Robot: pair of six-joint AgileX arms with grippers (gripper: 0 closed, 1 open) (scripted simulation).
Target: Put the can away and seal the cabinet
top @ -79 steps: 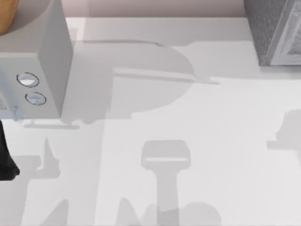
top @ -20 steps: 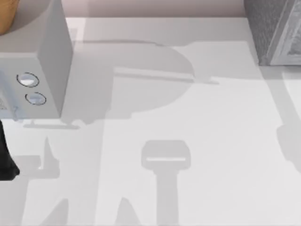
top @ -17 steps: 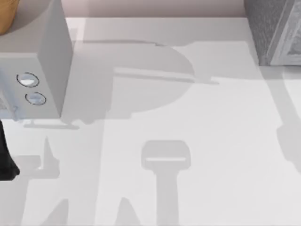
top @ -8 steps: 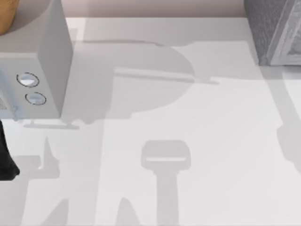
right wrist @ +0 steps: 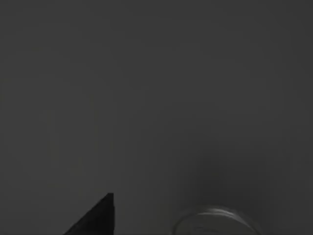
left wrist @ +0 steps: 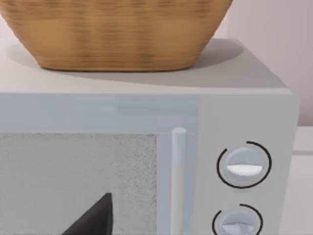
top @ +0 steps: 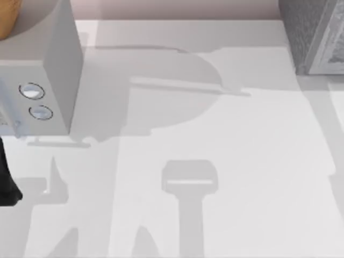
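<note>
The cabinet [top: 303, 37] is a grey speckled box at the table's far right corner in the top view. The right wrist view is dark; a silver-grey round rim, the top of the can [right wrist: 215, 218], shows faintly there, close to a black part of my right gripper [right wrist: 95, 218]. My left arm [top: 8, 177] is parked at the table's left edge. In the left wrist view, a black part of my left gripper [left wrist: 95, 218] points at the front of a grey microwave.
The grey microwave [top: 54, 70] with two round knobs [left wrist: 243, 165] and a vertical door handle [left wrist: 178, 181] stands at the far left. A wicker basket [left wrist: 115, 32] sits on top of it. Arm shadows lie across the white table [top: 242, 140].
The arm shadow at the table's right edge has narrowed and slid further right, toward the cabinet side. My left arm and the microwave have not moved.
</note>
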